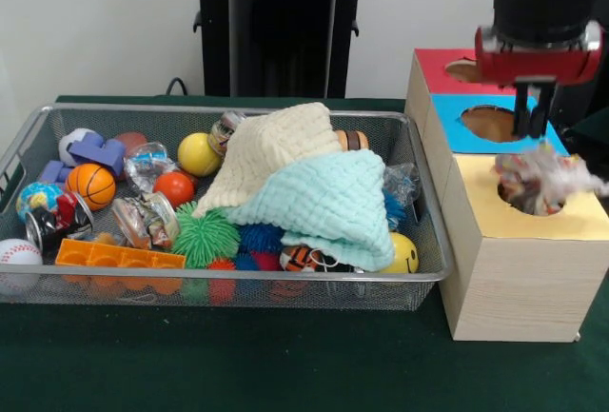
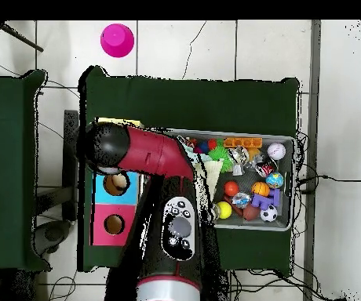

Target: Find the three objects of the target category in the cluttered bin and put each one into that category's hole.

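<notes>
gripper [image 1: 535, 119]: above yellow-topped box, fingers close together, holding nothing
wad [image 1: 544, 182]: clear film, coloured bits, sitting in the hole [image 1: 533, 203], apart from fingers
bin [image 1: 430, 241]: left of boxes; holds cloths [image 1: 304, 179], balls, another wad [image 1: 145, 219]
arm [image 2: 148, 157]: overhead, covers yellow box

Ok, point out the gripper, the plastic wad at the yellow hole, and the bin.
gripper [image 1: 533, 112], front view, between its dark fingertips.
wad [image 1: 538, 182], front view, middle of the crinkled film over the yellow hole.
bin [image 1: 228, 277], front view, near rim.
</notes>
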